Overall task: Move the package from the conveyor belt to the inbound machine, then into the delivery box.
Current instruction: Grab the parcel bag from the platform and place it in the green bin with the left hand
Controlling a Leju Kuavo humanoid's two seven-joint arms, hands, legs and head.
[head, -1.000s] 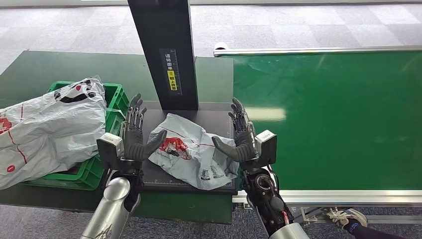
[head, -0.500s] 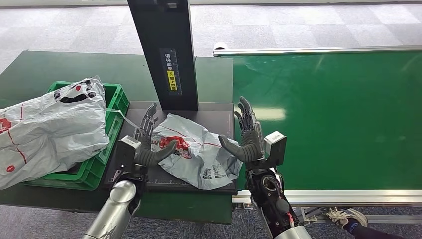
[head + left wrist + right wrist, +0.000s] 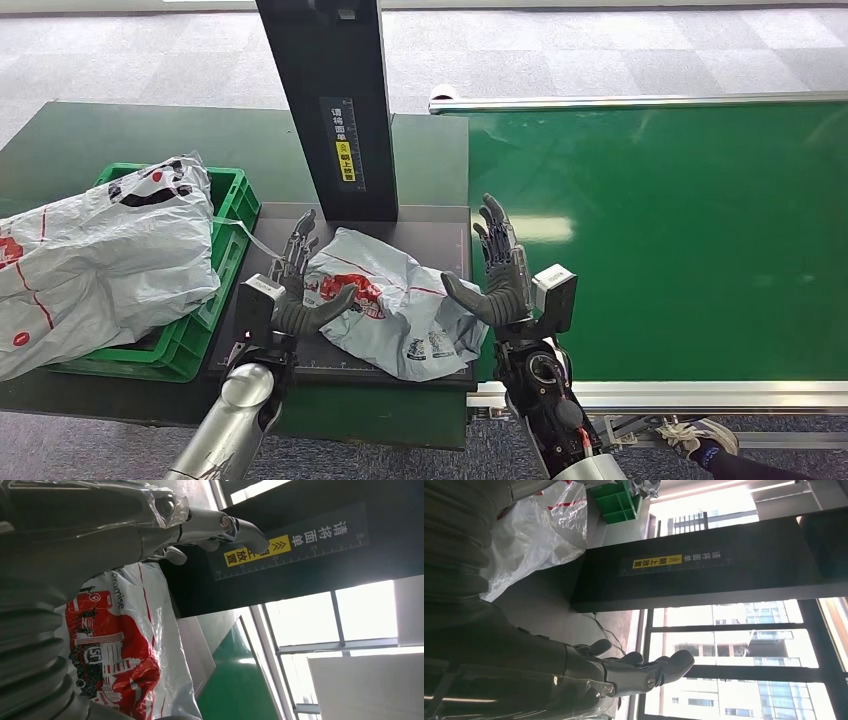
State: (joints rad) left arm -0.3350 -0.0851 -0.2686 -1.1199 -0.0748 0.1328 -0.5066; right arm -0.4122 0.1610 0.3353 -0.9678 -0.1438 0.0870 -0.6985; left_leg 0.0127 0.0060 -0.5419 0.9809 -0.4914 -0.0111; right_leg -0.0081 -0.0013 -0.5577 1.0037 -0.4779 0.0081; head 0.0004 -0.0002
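From the head view, the crinkled grey plastic package with its red print lies on the dark flat plate of the machine, left of the smooth green belt. The left hand and right hand flank it with fingers spread, holding nothing. The left wrist view adds the yellow label on the black post, and the right wrist view shows the ribbed green crate at the top edge.

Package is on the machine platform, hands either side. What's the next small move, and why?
Probably turn the left hand over onto the package: the left hand is already at its edge, the right hand stands open just beside it, and neither grips it yet. The green box waits to the left.
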